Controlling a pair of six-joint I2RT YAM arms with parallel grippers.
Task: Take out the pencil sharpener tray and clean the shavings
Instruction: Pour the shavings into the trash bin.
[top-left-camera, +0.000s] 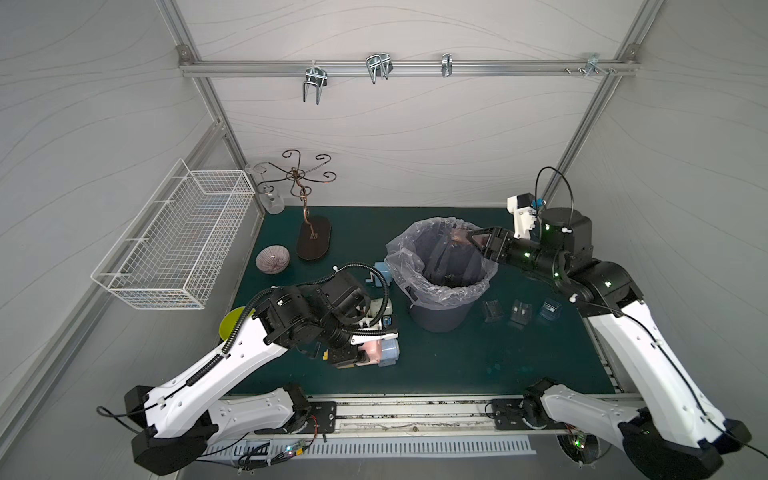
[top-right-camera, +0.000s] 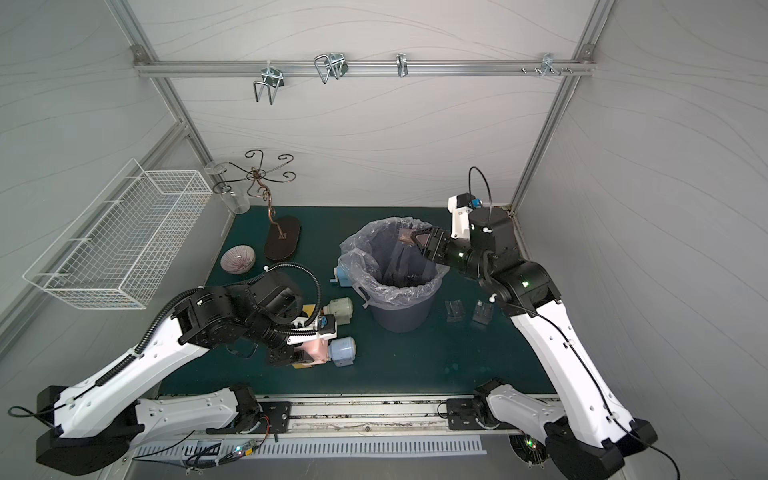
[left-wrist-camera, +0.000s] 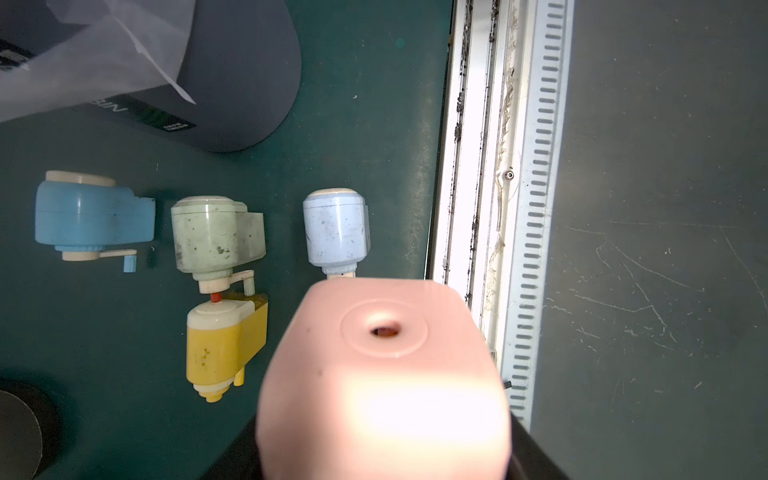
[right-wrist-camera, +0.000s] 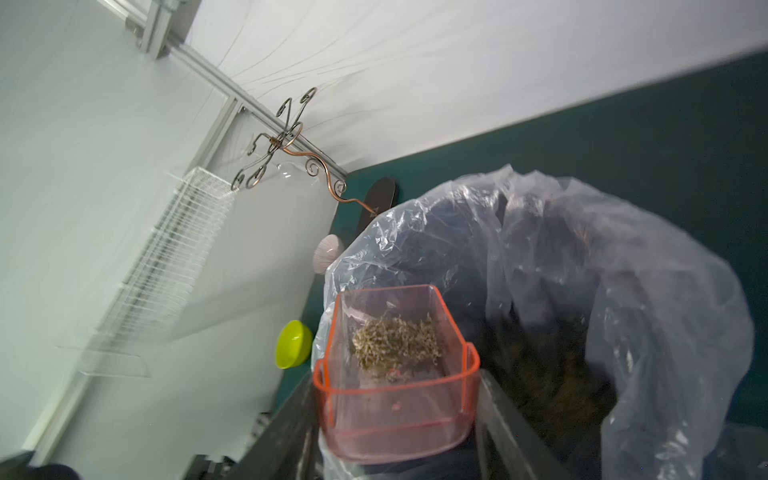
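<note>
My right pincer (right-wrist-camera: 395, 432) clamps the tray (right-wrist-camera: 399, 386), shavings (right-wrist-camera: 395, 345) clumped inside, over the bin (top-left-camera: 440, 316). My left pincer (top-left-camera: 360, 356) grips the pink sharpener (left-wrist-camera: 386, 374), which nearly hides it.

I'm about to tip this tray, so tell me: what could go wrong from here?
1. The pink tray, held by the right gripper, sits near the trash bin rim, not its middle; tipped here, the shavings could land on the green mat.
2. The loose plastic liner stands up around the rim and could snag the tray.
3. The shavings are clumped and may cling inside.
</note>
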